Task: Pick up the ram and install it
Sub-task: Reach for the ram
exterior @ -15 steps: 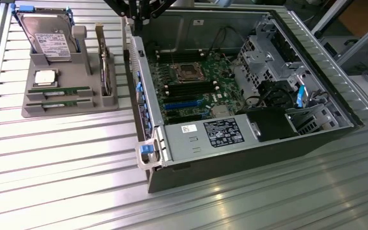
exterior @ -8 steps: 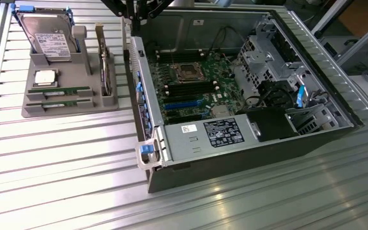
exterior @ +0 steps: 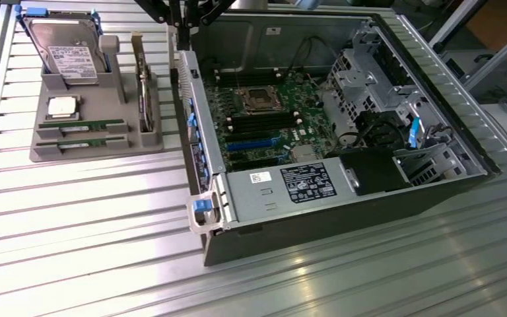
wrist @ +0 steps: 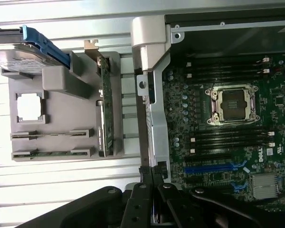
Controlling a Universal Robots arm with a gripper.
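Jaws together, empty, over chassis wall point(wrist: 152, 111)

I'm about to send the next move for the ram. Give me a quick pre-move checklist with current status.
1. Ram sticks available: ok, both lie in their grooves in the gray tray.
2. Gripper free: ok, shut on nothing.
3. Gripper lined up over a ram stick: not ok, it hangs by the case wall, apart from the tray.
4. Memory slots free: ok, those beside the processor socket look empty.
5. Slot latches open: cannot tell.
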